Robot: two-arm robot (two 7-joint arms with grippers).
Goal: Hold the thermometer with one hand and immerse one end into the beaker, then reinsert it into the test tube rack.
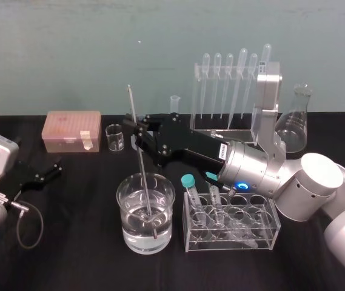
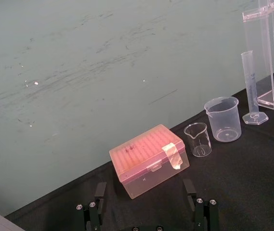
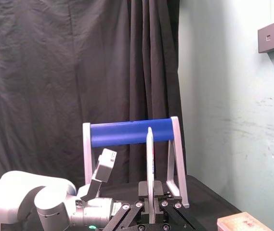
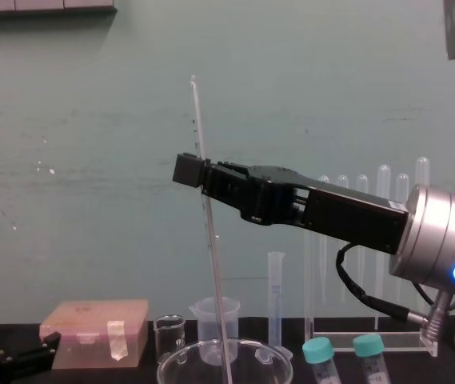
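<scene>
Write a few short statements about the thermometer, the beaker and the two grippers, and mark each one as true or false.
1. The right gripper is shut on the thermometer. True.
2. The thermometer's lower end is inside the beaker. True.
3. The thermometer stands in the test tube rack. False: it is held over the beaker, apart from the rack.
4. The left gripper holds the pink box. False: it is open and empty, apart from the box.
</scene>
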